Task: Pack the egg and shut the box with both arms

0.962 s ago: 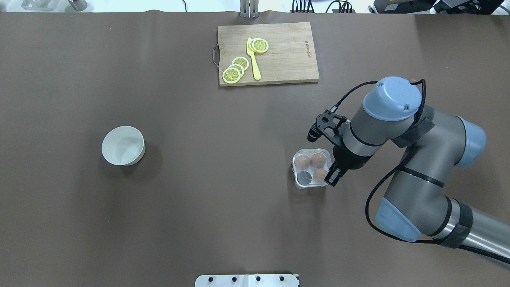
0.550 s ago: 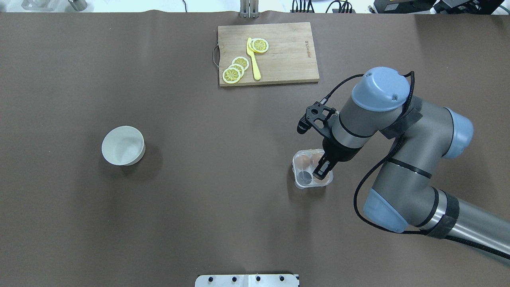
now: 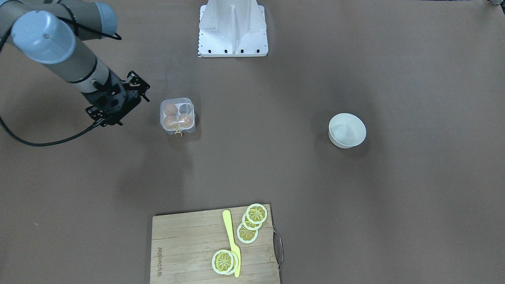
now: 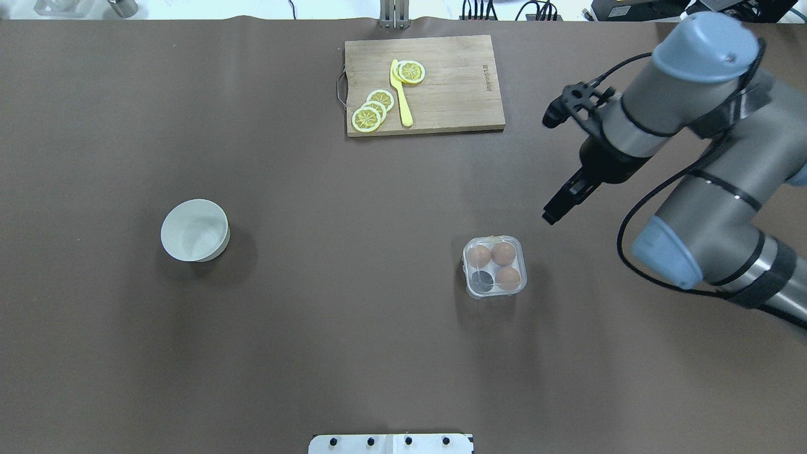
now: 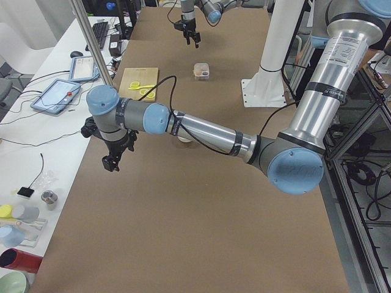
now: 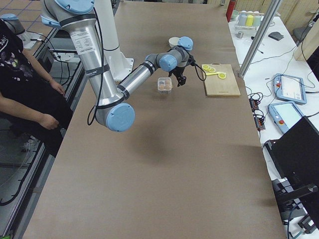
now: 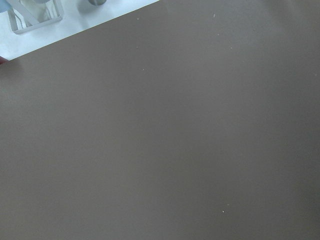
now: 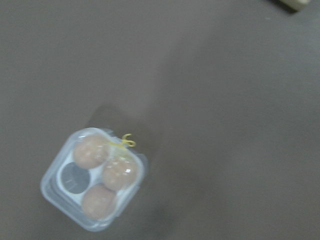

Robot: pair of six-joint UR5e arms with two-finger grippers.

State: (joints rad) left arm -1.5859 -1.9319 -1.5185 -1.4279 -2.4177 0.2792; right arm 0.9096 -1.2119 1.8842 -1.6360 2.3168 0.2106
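The clear box (image 4: 495,267) stands on the brown table right of centre, its lid lying down over the tray. Three orange-brown eggs (image 4: 503,253) fill three cells; the near-left cell is empty. The right wrist view shows the box (image 8: 95,180) from above with its yellow string tag. My right gripper (image 4: 550,216) hangs above the table, behind and to the right of the box, apart from it, fingers open and empty. My left gripper (image 5: 110,165) shows only in the exterior left view, far from the box near the table's left end; it is empty, but I cannot tell whether it is open or closed.
A white bowl (image 4: 194,230) stands at the left. A wooden cutting board (image 4: 460,94) with lemon slices (image 4: 372,112) and a yellow knife (image 4: 401,94) lies at the back centre. The white robot base (image 4: 391,443) is at the near edge.
My right gripper has lifted off the box's right side and moved back and to the right. The box now shows whole and has not shifted.
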